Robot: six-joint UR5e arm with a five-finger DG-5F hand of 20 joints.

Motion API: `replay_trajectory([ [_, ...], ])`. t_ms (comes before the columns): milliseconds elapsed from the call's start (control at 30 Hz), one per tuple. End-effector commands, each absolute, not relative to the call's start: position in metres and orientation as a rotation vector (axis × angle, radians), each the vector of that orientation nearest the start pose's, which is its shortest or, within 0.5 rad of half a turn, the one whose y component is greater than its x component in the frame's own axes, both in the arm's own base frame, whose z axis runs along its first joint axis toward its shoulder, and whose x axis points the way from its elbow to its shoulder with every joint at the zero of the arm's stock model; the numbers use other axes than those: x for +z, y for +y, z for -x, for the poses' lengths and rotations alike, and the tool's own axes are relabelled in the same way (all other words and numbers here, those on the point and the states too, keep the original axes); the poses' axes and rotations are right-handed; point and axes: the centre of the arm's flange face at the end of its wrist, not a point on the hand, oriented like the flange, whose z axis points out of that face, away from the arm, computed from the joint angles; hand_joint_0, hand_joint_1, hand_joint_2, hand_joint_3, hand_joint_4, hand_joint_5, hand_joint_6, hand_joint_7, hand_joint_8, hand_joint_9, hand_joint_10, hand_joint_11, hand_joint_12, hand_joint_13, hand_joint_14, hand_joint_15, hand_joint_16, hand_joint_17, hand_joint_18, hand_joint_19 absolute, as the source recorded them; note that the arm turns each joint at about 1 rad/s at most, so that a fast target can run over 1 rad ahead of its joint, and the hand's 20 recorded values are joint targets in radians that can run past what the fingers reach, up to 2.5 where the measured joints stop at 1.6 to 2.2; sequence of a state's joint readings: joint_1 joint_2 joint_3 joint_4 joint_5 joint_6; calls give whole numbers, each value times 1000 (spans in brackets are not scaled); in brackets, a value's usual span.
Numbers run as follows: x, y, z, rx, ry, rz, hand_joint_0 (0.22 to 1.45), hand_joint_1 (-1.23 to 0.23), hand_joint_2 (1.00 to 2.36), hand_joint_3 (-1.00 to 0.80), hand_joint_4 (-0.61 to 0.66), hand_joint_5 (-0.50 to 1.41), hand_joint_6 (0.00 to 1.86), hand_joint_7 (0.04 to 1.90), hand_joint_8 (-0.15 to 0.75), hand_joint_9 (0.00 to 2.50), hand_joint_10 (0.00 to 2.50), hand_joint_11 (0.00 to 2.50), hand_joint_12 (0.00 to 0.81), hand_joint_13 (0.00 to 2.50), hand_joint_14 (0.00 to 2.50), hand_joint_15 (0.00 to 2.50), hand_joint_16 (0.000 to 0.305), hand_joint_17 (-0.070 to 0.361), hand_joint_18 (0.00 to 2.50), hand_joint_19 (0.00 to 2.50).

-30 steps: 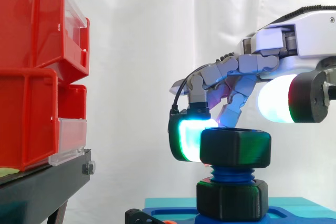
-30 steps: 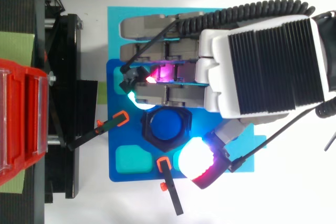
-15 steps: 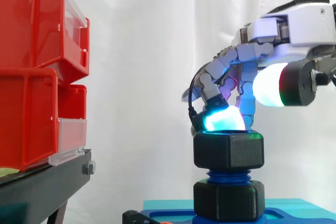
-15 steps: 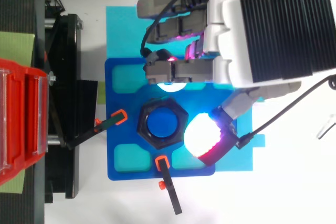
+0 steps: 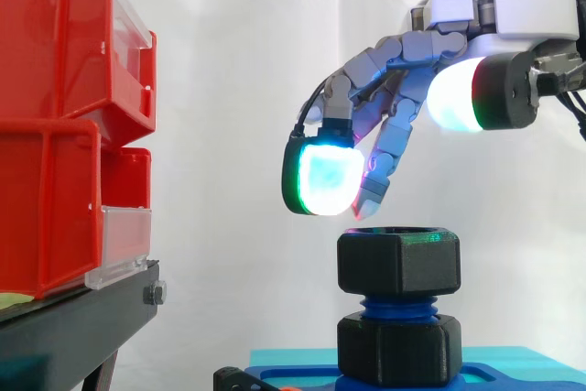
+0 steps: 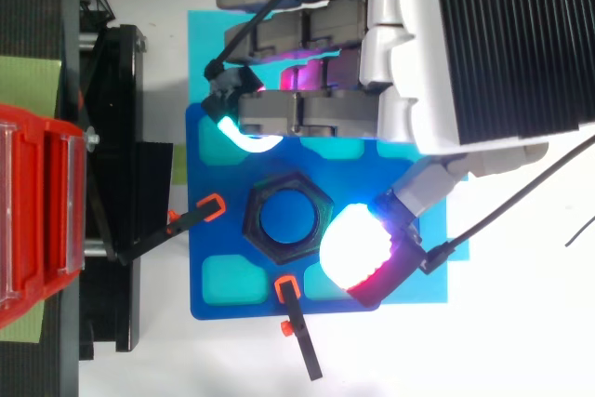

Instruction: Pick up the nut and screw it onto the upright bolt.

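A black hexagonal nut [image 5: 398,263] [image 6: 287,218] sits on top of the upright blue bolt [image 5: 399,303], whose blue end [image 6: 288,217] shows through the nut's hole. A second black nut [image 5: 400,348] sits lower on the bolt, at the blue base plate [image 6: 215,231]. My hand [image 5: 494,20] [image 6: 483,53] hovers above the top nut with its fingers spread and lifted clear of it. The hand is open and holds nothing. One glowing fingertip [image 5: 322,178] hangs to the upper left of the nut; the thumb pad [image 6: 354,250] is beside the nut in the top view.
Red bins [image 5: 64,116] stand stacked on a black stand [image 5: 82,318] at the left. Two black clamps with orange tips [image 6: 191,220] [image 6: 296,318] hold the blue plate, which lies on a light blue sheet [image 6: 206,34]. A white curtain hangs behind.
The hand's fingers were against the top nut's rim; they have let go and risen above it. The nut stays on the bolt.
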State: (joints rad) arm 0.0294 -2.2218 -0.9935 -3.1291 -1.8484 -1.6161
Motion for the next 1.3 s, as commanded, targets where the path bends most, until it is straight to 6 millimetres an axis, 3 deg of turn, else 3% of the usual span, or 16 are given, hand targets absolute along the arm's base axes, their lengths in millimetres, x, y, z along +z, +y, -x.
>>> replay_trajectory([
  [0,367,-79,-743,212,1605,272,513,-153,1000,-500,215,-91,502,726,230,955,0,0,255,549,0,0,26,59,213,0],
  [100,366,-68,-745,213,1601,273,511,-137,1000,-500,215,-92,502,712,228,918,0,0,262,505,0,0,27,61,179,0],
  [400,333,-48,-743,231,1616,255,511,-120,1000,-500,226,-73,503,804,237,878,0,0,270,452,0,0,28,64,123,0],
  [500,334,-45,-744,236,1605,254,511,-117,1000,-500,229,-66,503,836,240,874,0,0,270,450,0,0,29,64,115,0],
  [800,332,-42,-743,243,1619,256,519,-122,1000,-500,248,-45,505,985,248,882,0,0,271,450,0,0,28,63,106,0],
  [1267,331,-52,-741,238,1632,251,534,-153,1000,-500,149,-10,505,1257,261,961,0,0,252,532,0,0,24,53,161,0],
])
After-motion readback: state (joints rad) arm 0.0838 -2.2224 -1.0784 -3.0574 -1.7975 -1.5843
